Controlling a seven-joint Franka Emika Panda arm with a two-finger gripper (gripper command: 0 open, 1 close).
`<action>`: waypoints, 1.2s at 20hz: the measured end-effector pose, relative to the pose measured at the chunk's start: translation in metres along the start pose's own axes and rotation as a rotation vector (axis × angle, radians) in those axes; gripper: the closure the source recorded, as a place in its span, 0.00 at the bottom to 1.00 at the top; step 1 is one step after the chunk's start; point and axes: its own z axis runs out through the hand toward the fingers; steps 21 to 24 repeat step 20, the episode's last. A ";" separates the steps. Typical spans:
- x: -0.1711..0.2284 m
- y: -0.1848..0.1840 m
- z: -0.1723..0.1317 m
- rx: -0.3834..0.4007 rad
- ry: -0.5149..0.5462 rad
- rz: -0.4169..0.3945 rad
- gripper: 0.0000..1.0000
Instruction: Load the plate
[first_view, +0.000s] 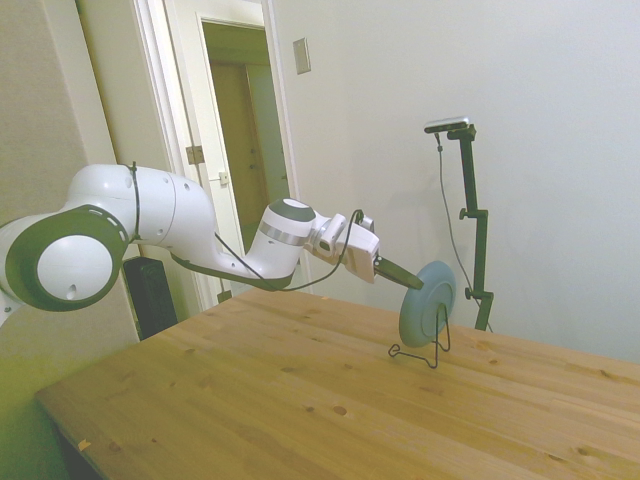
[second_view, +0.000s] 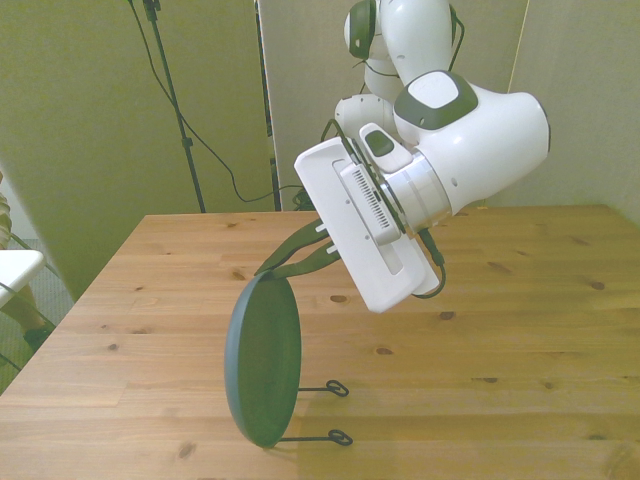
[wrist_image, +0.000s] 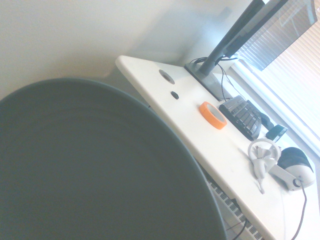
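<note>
The plate (first_view: 427, 302) stands on edge, nearly upright, in a thin black wire stand (first_view: 420, 352) on the wooden desk (first_view: 300, 400); in the front view it is at the near side of the desk, toward the front view's left, its dark grey-green face turned partly to the front view's right, with the stand's two wire feet (second_view: 335, 412) running out along the wood from its lower edge; the white arm (first_view: 150, 230) reaches in low over the desk with the wrist tilted down toward the plate; the jaws (first_view: 412, 284) are closed on the plate's upper rim, the two dark fingers (second_view: 295, 255) meeting at the top edge in both the side and front views; the plate's lower edge sits in the stand, though whether its weight rests there I cannot tell; in the wrist view the plate fills the lower left of the frame as a dark round face, and beyond it a white side table (wrist_image: 200, 135) carries an orange tape roll (wrist_image: 213, 114), a keyboard (wrist_image: 241, 116), a monitor foot (wrist_image: 210, 75) and a white VR headset and controller.
</note>
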 end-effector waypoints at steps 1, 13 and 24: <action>-0.001 0.000 0.001 -0.001 0.001 -0.001 1.00; -0.013 0.003 0.002 -0.007 0.029 -0.028 0.00; 0.013 0.003 -0.019 0.025 0.028 0.012 0.00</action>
